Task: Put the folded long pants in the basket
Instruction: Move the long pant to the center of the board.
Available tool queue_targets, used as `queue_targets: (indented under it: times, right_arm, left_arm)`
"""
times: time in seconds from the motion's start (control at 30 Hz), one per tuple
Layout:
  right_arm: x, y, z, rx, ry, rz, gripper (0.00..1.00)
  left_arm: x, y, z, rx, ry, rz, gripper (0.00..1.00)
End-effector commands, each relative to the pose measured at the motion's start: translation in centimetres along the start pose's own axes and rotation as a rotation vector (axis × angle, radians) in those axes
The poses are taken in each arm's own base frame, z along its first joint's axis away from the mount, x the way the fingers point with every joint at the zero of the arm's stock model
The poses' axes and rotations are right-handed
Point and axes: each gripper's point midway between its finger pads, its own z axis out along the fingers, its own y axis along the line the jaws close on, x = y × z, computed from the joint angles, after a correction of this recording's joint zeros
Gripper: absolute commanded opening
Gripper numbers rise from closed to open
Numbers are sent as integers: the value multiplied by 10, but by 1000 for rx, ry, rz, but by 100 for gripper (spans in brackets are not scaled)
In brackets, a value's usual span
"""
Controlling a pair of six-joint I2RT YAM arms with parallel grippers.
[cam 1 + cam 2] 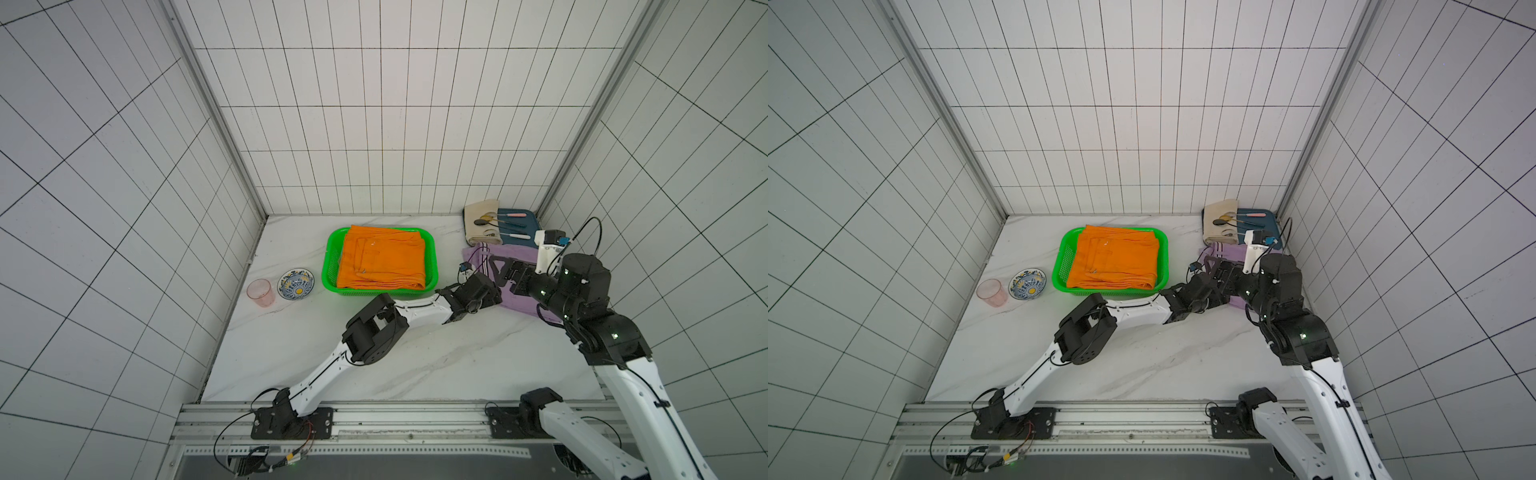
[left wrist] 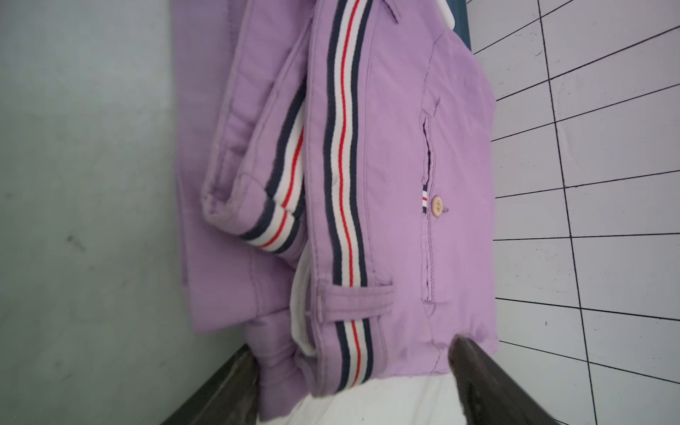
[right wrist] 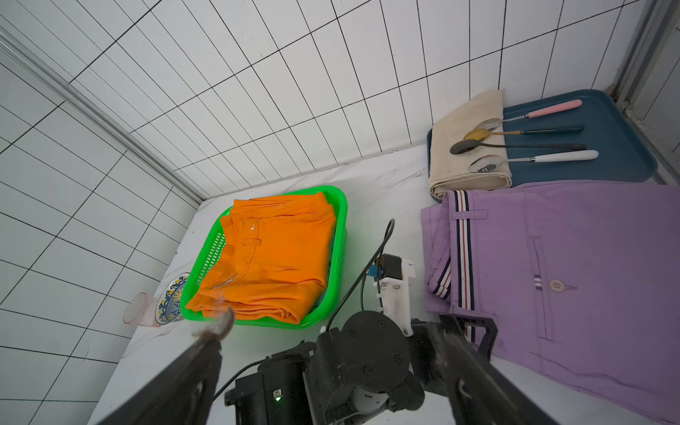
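The lilac long pants (image 1: pixel 515 251) lie folded on the table's right side, with a dark, white and red stripe (image 2: pixel 344 147) along the waistband. My left gripper (image 2: pixel 355 346) is open. Its fingers (image 2: pixel 474 371) straddle the near edge of the lilac pants (image 3: pixel 596 257), low at the table. The green basket (image 1: pixel 332 253) stands at the back middle with folded orange long pants (image 1: pixel 382 259) on top inside it. My right gripper (image 3: pixel 333 320) hangs open just above the left arm's wrist (image 3: pixel 368 349), holding nothing.
A dark blue tray (image 3: pixel 622 169) at the back right corner carries a cream cloth (image 3: pixel 467 106) and several spoons (image 3: pixel 544 147), just behind the lilac pants. A patterned bowl (image 1: pixel 296 284) and a pink cup (image 1: pixel 260 292) stand left of the basket. Tiled walls close in three sides.
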Motion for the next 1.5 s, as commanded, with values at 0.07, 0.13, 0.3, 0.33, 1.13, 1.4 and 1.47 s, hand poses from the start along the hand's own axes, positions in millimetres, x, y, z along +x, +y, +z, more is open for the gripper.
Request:
queue_targets:
  times: [0.07, 0.13, 0.3, 0.33, 1.13, 1.4, 1.47]
  right_arm:
    - [-6, 6, -4, -28, -8, 14, 96]
    - [-6, 6, -4, -29, -6, 14, 96]
    - [-6, 3, -5, -16, -14, 15, 96]
    - [-7, 2, -6, -10, -17, 13, 96]
    - [41, -68, 34, 241, 47, 136, 99]
    - [99, -79, 57, 193, 182, 197, 99]
    - [119, -74, 71, 144, 262, 223, 99]
  left_arm:
    - [54, 134, 24, -348, 143, 20, 66]
    - [52, 132, 24, -342, 144, 30, 30]
    - [56, 126, 1, -335, 140, 51, 0]
    - [57, 124, -11, -337, 121, 64, 0]
    - [142, 182, -271, -363, 6, 67, 0]
    - [131, 228, -330, -425, -88, -27, 0]
    - [121, 249, -346, -418, -138, -90, 0]
